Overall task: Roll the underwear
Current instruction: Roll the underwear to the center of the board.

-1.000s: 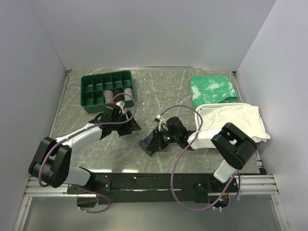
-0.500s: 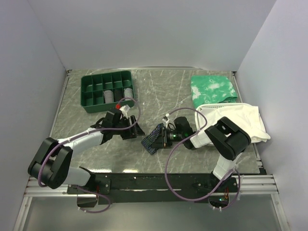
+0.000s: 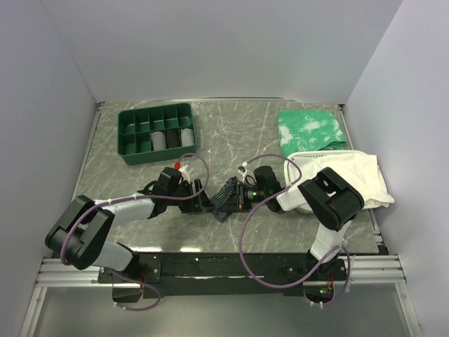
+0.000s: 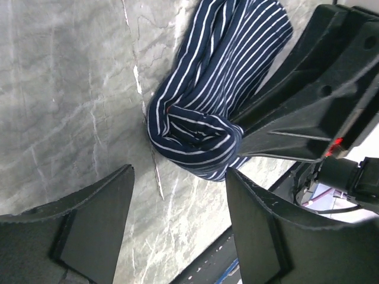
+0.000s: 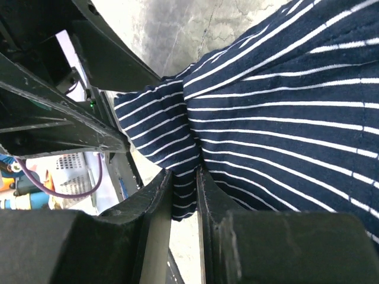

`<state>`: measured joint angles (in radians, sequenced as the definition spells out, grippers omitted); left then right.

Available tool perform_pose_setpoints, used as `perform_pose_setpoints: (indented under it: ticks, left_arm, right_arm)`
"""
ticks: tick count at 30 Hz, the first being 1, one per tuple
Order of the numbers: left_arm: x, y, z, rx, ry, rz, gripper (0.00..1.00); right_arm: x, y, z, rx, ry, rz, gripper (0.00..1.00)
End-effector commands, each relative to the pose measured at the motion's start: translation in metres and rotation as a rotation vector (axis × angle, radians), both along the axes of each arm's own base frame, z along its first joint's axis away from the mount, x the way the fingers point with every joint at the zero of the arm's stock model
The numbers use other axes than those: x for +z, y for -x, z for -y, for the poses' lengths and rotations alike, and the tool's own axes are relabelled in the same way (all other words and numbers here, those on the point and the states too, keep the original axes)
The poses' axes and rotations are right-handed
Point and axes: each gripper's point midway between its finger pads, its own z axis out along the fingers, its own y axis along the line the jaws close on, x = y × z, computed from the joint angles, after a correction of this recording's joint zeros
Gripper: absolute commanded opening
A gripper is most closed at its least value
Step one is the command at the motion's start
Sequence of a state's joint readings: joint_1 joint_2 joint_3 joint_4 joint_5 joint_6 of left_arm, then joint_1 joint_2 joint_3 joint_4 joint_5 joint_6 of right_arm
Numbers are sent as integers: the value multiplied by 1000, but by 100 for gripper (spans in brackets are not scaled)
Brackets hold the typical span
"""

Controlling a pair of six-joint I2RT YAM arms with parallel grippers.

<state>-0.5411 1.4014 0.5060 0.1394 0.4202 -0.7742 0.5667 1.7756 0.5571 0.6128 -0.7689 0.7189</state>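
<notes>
On the grey marbled bench (image 3: 231,133), the 2 arms reach low and nearly flat toward each other from the near edge, the left arm (image 3: 126,206) angled in from the left and the right arm (image 3: 330,200) folded back on itself so its wrist points left. Between them, near the middle of the bench, lies the underwear (image 3: 224,201), a navy pinstriped piece bunched into a loose, partly wound bundle with one end touching the surface. It looks light, thin and limp, so it will likely sag, slip and unwind unless it is held taut. The firmer, thicker rolled end seems the better place to grip than a single loose layer. The left hand (image 4: 177,177) hovers just beside the rounded end with its fingers (image 4: 89,225) spread wide, around nothing. The right hand (image 5: 185,177) has its fingers (image 5: 151,207) pressed almost together, pinching a fold of the striped fabric. That leaves the left hand free to take the bundle's end.
</notes>
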Motion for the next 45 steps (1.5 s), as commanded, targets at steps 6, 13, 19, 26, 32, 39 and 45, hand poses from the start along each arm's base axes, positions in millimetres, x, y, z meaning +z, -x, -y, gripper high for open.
perform_pose_setpoints:
  ticks: [6, 13, 19, 26, 32, 39, 45]
  left_arm:
    - [13, -21, 12, 61, 66, 81, 71]
    - [7, -27, 19, 77, 92, 81, 72]
    - [-14, -26, 19, 103, 50, 43, 68]
    - [-30, -25, 11, 167, 7, 17, 59]
    - [-42, -22, 8, 173, -48, -5, 47]
    - [-49, -22, 12, 158, -87, -32, 46]
    - [-50, -20, 13, 130, -141, -48, 33]
  right_arm:
    - [-7, -7, 1, 9, 31, 9, 18]
    - [-6, -8, 0, 20, 26, 11, 19]
    - [-4, -8, -1, 22, 24, 13, 20]
    - [-4, -6, -2, 26, 15, 0, 20]
    - [-2, -10, -4, 17, 7, -5, 23]
    - [5, -12, -6, 15, -7, 2, 27]
    - [21, -14, -4, 14, 7, 54, 37]
